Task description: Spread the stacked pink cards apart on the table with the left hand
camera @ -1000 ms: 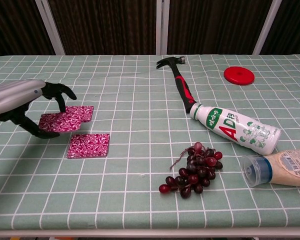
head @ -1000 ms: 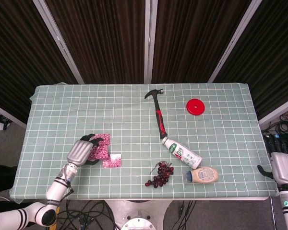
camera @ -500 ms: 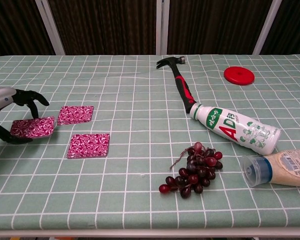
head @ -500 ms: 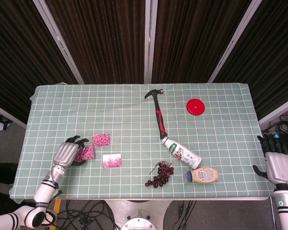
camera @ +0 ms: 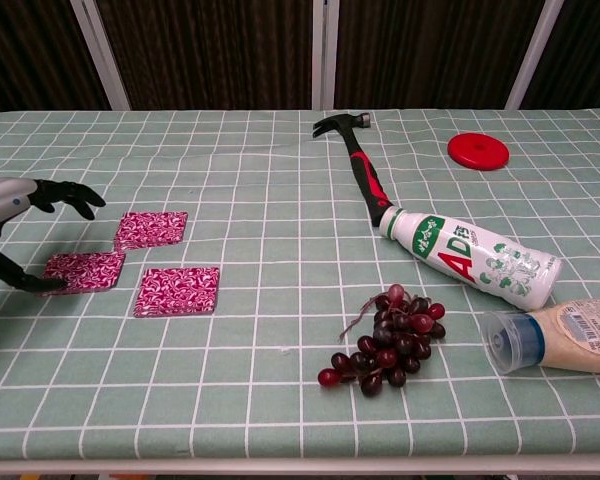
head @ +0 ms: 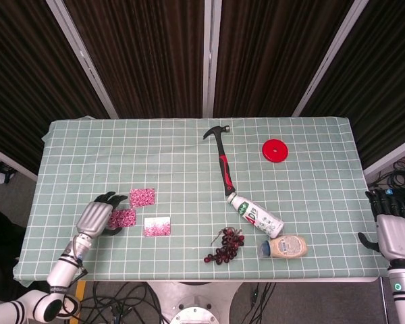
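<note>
Three pink patterned cards lie apart, flat on the green checked cloth. One card [head: 142, 196] [camera: 151, 229] is farthest back, another card [head: 156, 226] [camera: 177, 290] is nearest the front, and a third card [head: 123, 218] [camera: 84, 271] lies furthest left. My left hand [head: 94, 216] [camera: 10, 205] is at that third card's left edge. Its fingers [camera: 72, 194] are lifted and spread above the card, and its thumb [camera: 25, 283] is low at the card's left corner. My right hand [head: 395, 233] hangs off the table's right edge, holding nothing, fingers apart.
A hammer [head: 222, 162] [camera: 363, 165] lies mid-table, with a red disc [head: 275, 150] [camera: 478, 151] to its right. A white bottle [head: 256, 216] [camera: 465, 255], a tan jar [head: 283, 247] [camera: 555, 338] on its side and dark grapes [head: 226, 246] [camera: 388, 340] sit front right.
My left hand carried one card leftward off the stack, set it down flat and lifted its fingers off. The right hand stayed nearly still at the table's edge.
</note>
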### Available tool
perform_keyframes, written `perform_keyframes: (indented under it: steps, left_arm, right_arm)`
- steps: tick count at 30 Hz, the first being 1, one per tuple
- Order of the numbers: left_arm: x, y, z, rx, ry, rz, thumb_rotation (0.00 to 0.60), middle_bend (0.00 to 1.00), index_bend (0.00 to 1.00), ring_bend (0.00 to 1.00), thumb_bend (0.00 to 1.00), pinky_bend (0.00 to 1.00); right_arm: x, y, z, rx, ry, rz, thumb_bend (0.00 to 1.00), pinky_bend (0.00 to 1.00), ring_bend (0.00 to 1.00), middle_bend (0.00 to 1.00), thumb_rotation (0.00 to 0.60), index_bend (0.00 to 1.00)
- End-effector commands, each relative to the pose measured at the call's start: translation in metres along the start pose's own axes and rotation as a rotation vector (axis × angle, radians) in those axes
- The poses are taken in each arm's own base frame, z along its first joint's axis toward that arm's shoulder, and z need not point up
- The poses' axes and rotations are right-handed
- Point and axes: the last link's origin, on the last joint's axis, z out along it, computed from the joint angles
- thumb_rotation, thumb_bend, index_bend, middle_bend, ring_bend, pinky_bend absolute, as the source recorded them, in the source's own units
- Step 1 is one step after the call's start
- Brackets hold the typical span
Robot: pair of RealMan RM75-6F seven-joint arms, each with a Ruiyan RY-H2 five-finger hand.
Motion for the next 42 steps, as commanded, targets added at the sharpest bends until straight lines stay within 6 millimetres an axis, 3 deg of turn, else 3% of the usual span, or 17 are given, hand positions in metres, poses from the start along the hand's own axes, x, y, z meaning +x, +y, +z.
perform_keyframes:
  steps: [1,11,15,18,23,31,42]
  left_arm:
    - [0.013,0.003,0.0,-0.014,0.053,0.058,0.6,0.22,0.17,0.1,0.18,0.2]
    - [0.076,0.002,-0.002,0.019,0.305,0.368,0.6,0.21,0.17,0.08,0.19,0.2]
    - [0.103,-0.003,-0.013,0.043,0.513,0.589,0.6,0.21,0.16,0.07,0.18,0.2]
    - [0.11,-0.008,-0.025,0.073,0.578,0.624,0.6,0.21,0.16,0.07,0.17,0.2]
    - [0.11,-0.018,-0.046,0.116,0.552,0.623,0.6,0.21,0.16,0.07,0.17,0.2]
    - [0.092,-0.036,-0.086,0.193,0.424,0.507,0.6,0.21,0.16,0.07,0.16,0.19]
    - [0.072,-0.042,-0.099,0.16,0.334,0.317,0.6,0.21,0.16,0.07,0.15,0.19]
  right_arm:
    - [0.001,0.002,0.001,0.004,0.009,0.009,0.16,0.0,0.0,0.0,0.6,0.0]
    - [0.004,0.005,0.001,0.041,0.061,0.041,0.16,0.0,0.0,0.0,0.6,0.0]
    - [0.001,0.002,0.0,0.081,0.096,0.05,0.16,0.0,0.0,0.0,0.6,0.0]
    - [-0.001,0.001,0.0,0.103,0.107,0.054,0.16,0.0,0.0,0.0,0.6,0.0]
    - [-0.003,0.003,-0.001,0.117,0.122,0.05,0.16,0.0,0.0,0.0,0.6,0.0]
    - [-0.006,0.012,-0.004,0.097,0.109,0.046,0.16,0.0,0.0,0.0,0.6,0.0]
    - [-0.012,0.012,-0.006,0.091,0.086,0.032,0.16,0.0,0.0,0.0,0.6,0.0]
